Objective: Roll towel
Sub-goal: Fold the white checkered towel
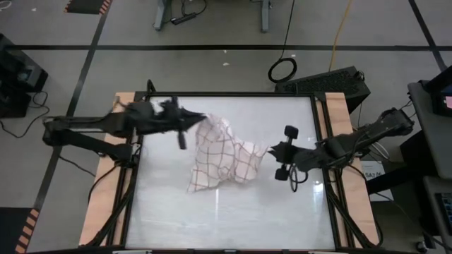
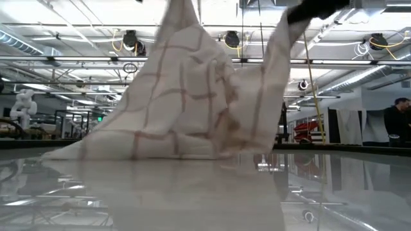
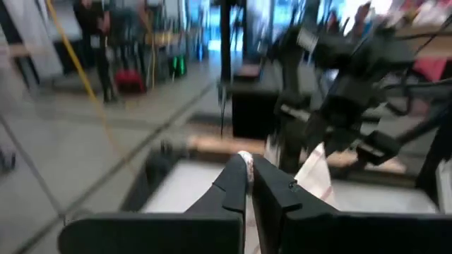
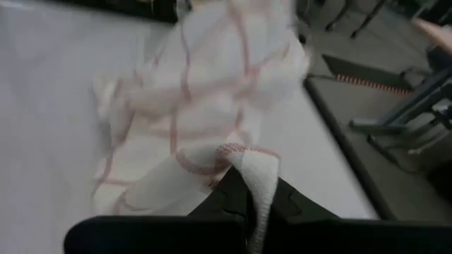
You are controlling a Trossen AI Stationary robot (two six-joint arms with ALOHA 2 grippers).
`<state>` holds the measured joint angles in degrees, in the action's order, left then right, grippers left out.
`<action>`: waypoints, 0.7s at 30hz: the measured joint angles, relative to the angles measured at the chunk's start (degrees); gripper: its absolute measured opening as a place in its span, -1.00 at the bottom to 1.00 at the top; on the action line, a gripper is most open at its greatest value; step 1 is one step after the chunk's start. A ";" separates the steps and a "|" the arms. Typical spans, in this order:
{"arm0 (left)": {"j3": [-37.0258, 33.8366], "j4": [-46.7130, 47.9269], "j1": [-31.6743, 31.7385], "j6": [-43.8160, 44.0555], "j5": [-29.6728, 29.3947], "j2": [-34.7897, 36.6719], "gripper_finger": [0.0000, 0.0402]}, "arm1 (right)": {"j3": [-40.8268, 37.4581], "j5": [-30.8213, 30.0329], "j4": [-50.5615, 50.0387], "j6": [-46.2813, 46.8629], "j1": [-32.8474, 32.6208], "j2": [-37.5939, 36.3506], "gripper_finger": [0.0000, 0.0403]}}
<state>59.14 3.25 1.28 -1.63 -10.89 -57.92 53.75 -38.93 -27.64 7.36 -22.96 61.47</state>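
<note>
The towel (image 1: 222,155) sits near the middle of the table (image 1: 226,219), somewhat toward the far edge, bunched and crumpled rather than spread flat. In the low view it rises in two peaks, like a tent, with its lower edge resting on the tabletop.

The left gripper (image 1: 185,125) is above the far-left part of the table, at one raised corner of the towel. Its wrist view shows the two fingers (image 3: 236,185) pressed together with a small bit of white cloth pinched between their tips. The right gripper (image 1: 277,156) is toward the right edge, at the towel's other raised corner. Its wrist view shows a strip of cloth caught between the closed fingers (image 4: 229,197), with the rest of the towel draped away onto the table.

So both arms hold the towel by a corner each, lifted off the surface. No roll has begun: no part of the cloth is wound on itself. Judging from this, the work is at its start; the towel probably needs to be laid out flat and straightened, and then rolled from one edge.
</note>
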 joint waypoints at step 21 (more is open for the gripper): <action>1.31 22.19 -5.64 8.17 10.27 19.13 -0.92 | 19.70 16.54 -24.27 14.45 -7.87 -8.26 -1.00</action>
<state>60.45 25.44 -4.36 6.53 -0.62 -38.79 73.44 -22.39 -51.91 21.81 -30.83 53.21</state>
